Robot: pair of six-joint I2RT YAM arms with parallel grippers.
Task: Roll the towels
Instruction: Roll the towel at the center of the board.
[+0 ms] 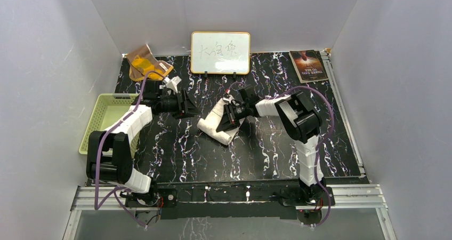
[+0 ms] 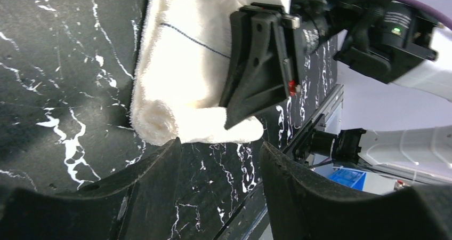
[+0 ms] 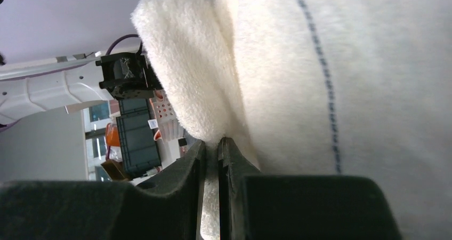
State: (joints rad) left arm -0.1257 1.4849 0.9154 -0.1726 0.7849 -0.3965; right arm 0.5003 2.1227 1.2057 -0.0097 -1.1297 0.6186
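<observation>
My right gripper [image 3: 211, 144] pinches a flap of the cream towel [image 1: 216, 127]; hold tension, wrap tight. Left gripper [image 1: 187, 105] at its 9 o'clock, fingers spread, empty: brace the roll.

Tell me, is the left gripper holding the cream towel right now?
No, the left gripper is open and empty, just short of the roll; the right gripper is the one pinching the cream towel.

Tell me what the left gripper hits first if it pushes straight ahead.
Probably the near end of the rolled cream towel, just beyond the open left gripper. The right gripper, shut on that towel, sits beside it. Depth is unclear.
</observation>
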